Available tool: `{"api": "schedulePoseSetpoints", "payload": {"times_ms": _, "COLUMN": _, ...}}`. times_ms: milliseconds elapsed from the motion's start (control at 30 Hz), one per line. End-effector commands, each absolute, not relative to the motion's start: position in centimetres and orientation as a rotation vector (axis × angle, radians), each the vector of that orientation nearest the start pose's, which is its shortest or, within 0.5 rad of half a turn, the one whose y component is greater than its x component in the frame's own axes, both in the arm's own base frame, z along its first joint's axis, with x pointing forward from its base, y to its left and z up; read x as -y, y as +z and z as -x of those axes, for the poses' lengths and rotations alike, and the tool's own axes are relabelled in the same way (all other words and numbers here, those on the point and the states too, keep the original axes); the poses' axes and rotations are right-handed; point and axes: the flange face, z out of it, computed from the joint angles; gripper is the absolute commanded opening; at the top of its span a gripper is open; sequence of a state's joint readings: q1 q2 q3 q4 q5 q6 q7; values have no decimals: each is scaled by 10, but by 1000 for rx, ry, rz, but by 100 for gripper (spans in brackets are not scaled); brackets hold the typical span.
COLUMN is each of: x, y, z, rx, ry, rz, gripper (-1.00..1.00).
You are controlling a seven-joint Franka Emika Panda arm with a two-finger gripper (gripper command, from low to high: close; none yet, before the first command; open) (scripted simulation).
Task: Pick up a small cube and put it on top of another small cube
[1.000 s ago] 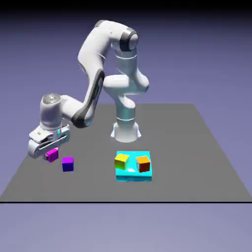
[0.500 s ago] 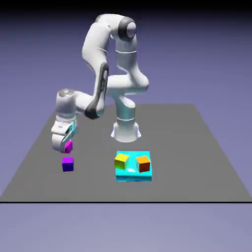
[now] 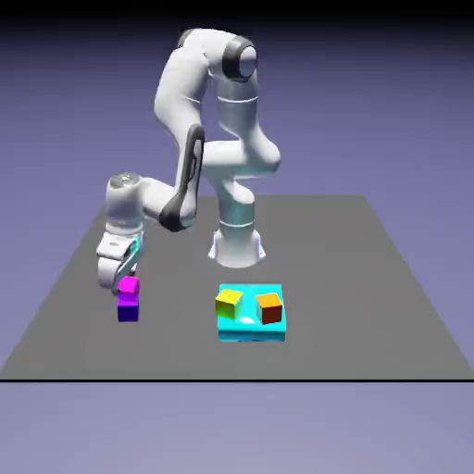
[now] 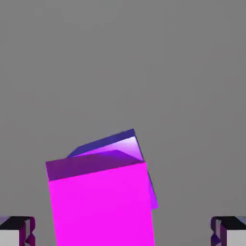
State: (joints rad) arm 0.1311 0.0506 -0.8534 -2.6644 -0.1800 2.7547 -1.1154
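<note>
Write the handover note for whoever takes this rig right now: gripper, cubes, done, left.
Gripper: open, fingertips wide apart, nothing held, just above the stack.
Magenta cube: sits on the purple-topped cube, near the exterior view's left. In the hand view it is turned a little relative to the cube beneath, with a corner of the purple top showing.
Yellow cube and orange cube: on the cyan block, not involved.
Done: pick and place.
Left: lift the hand clear; check the stack stands.

Grey table (image 3: 370,278), flat, plain top. Directly on it: robot base (image 3: 237,248) near the middle; cyan block (image 3: 252,324) just in front of the base; purple-topped dark blue cube (image 3: 128,311) toward the exterior view's left of the base.
</note>
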Motion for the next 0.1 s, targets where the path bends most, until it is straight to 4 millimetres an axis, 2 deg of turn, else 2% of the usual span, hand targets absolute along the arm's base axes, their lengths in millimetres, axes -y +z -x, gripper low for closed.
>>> {"api": "schedulePoseSetpoints", "payload": {"times_ms": 0, "x": 277, "y": 238, "z": -322, "rx": 901, "ry": 92, "rz": 3121, "gripper": 100}}
{"api": "schedulePoseSetpoints", "payload": {"times_ms": 67, "x": 276, "y": 243, "z": -320, "rx": 897, "ry": 95, "rz": 3119, "gripper": 100}}
